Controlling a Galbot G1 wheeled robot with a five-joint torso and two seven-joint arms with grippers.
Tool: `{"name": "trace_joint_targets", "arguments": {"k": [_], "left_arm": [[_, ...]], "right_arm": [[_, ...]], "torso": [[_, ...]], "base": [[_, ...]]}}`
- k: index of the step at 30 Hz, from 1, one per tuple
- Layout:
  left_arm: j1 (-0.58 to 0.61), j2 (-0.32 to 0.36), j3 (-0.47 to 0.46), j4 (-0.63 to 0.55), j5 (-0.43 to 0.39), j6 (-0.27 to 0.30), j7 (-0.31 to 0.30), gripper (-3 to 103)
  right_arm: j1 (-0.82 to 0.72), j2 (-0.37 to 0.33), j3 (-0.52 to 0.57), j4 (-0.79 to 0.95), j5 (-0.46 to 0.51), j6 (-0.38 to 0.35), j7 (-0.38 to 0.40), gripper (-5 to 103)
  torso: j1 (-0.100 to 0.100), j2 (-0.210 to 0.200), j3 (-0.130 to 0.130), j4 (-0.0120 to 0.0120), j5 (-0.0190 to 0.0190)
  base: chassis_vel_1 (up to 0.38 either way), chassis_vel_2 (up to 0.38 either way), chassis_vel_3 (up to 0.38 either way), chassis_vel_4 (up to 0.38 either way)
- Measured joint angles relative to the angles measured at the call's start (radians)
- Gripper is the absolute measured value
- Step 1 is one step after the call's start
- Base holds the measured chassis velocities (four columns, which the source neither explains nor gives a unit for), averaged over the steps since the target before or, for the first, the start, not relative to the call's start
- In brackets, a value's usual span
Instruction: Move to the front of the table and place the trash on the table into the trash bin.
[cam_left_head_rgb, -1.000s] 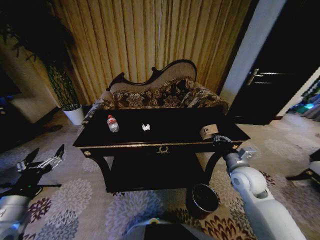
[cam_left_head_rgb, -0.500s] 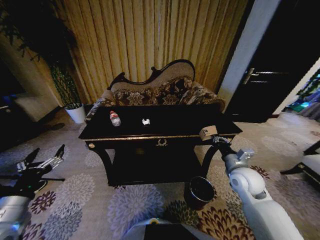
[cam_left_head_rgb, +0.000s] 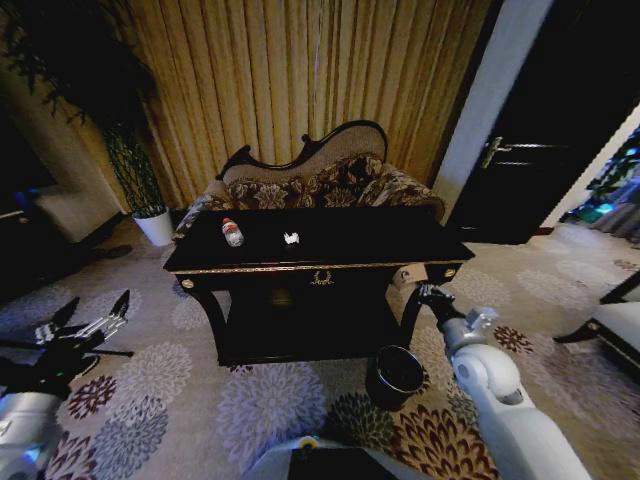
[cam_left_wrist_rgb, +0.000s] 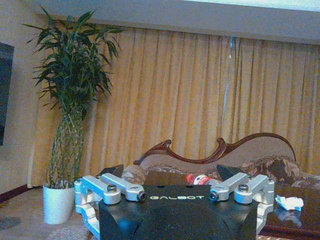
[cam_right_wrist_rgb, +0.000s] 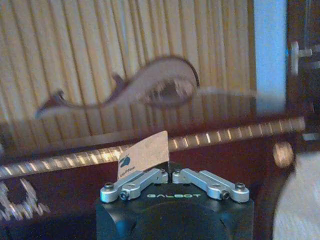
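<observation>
My right claw (cam_left_head_rgb: 418, 289) grips a tan scrap (cam_right_wrist_rgb: 143, 156) printed "coffee", just off the glossy black table (cam_left_head_rgb: 330, 268) edge; left claw (cam_left_head_rgb: 85, 325) hangs open.

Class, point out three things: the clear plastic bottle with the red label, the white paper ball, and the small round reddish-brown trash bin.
clear plastic bottle with red label (cam_left_head_rgb: 232, 232), head view, its middle.
white paper ball (cam_left_head_rgb: 291, 239), head view, its centre.
small round reddish-brown trash bin (cam_left_head_rgb: 383, 387), head view, its outer wall.

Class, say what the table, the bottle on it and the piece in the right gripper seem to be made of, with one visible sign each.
Table: probably lacquered black wood, since its glossy top mirrors the curtain; gold trim.
Bottle: clear plastic, see-through, with a red label.
Piece in the right gripper: likely tan cardboard, thin, flat and matte, printed "coffee".
</observation>
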Motion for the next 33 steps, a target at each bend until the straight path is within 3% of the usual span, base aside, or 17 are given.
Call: {"name": "trace_joint_targets", "arguments": {"k": [9, 15, 23, 32, 33], "left_arm": [[0.001, 0.001, -0.003, 0.002, -0.008, -0.002, 0.0, 100], [-0.004, -0.004, 0.003, 0.001, -0.008, -0.003, 0.005, 100], [0.004, -0.008, -0.005, -0.002, -0.008, -0.004, 0.019, 100], [0.005, -0.012, -0.007, -0.011, -0.011, -0.007, 0.023, 100], [0.005, -0.012, -0.006, -0.012, -0.011, -0.007, 0.023, 100]], "right_arm": [[0.048, 0.037, -0.037, -0.405, -0.079, 0.107, -0.034, 0], [0.083, 0.064, -0.049, -0.546, -0.06, 0.114, -0.036, 0], [0.139, 0.12, -0.059, -0.691, -0.082, 0.124, -0.036, 0], [0.144, 0.142, -0.054, -0.728, -0.109, 0.159, -0.036, -3], [0.142, 0.144, -0.052, -0.73, -0.113, 0.165, -0.036, 1]], "torso": [[0.0, 0.0, 0.0, 0.0002, 0.0004], [0.0, 0.0, 0.0, -0.0002, 0.0], [0.0, 0.0, 0.0, 0.0, 0.0002], [0.0, 0.0, 0.0, 0.0, 0.0001], [0.0, 0.0, 0.0, 0.0, 0.0001]], "base": [[0.0, 0.0, 0.0, 0.0], [0.0, 0.0, 0.0, 0.0], [0.0, 0.0, 0.0, 0.0], [0.0, 0.0, 0.0, 0.0], [0.0, 0.0, 0.0, 0.0]]}}
